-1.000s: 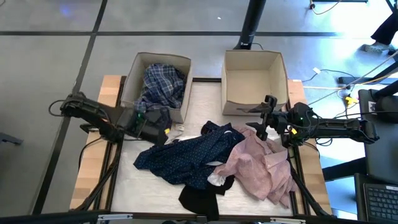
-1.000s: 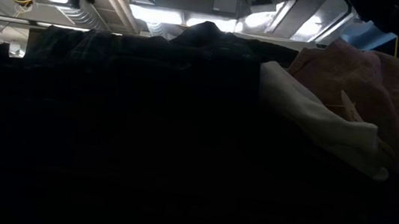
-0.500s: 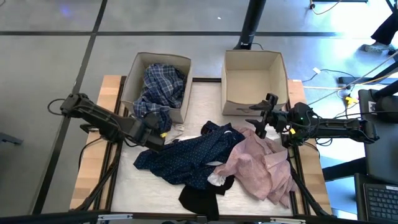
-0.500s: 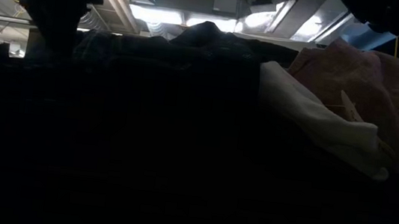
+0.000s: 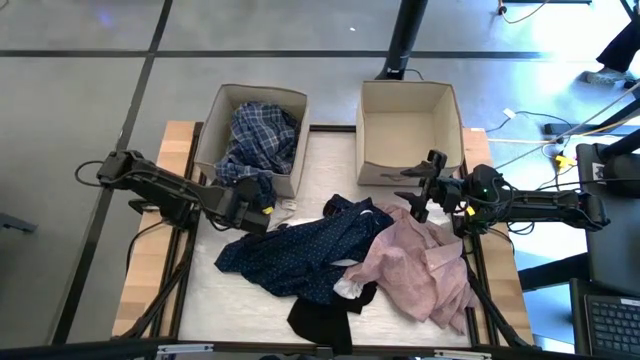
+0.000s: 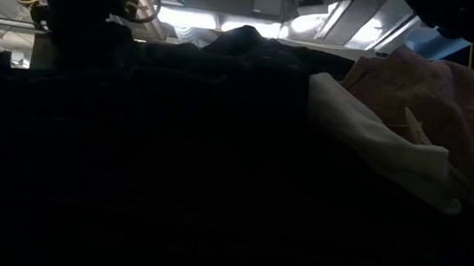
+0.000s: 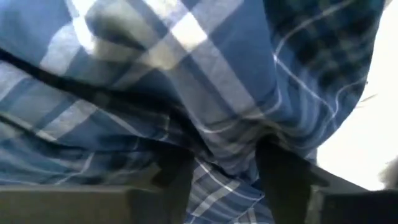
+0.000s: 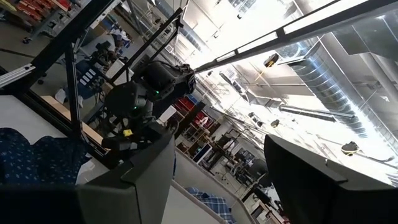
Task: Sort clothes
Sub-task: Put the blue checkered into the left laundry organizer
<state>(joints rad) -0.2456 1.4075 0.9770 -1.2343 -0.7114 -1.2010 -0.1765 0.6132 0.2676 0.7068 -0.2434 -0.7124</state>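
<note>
The blue-white plaid shirt lies in the left beige box, and one part of it hangs over the box's near wall. My left gripper is at that hanging part, closing on it. The navy dotted shirt, the pale pink shirt, the black one and a small white piece lie heaped on the table. My right gripper is open and empty over the pink shirt's far edge, its fingers tipped upward. My left gripper is closing on the plaid shirt's hanging part between its two fingers. The cloth is bunched in folds there. The fingers come slanting down from the table's left side. The rest of the shirt lies in the left box.
The right beige box stands at the far right with bare room inside. A small pale scrap lies by the left box's near corner. In the low view, the pink shirt and white cloth show at the upper right.
My left gripper has come down by the left box's near wall, to the plaid shirt's hanging part.
</note>
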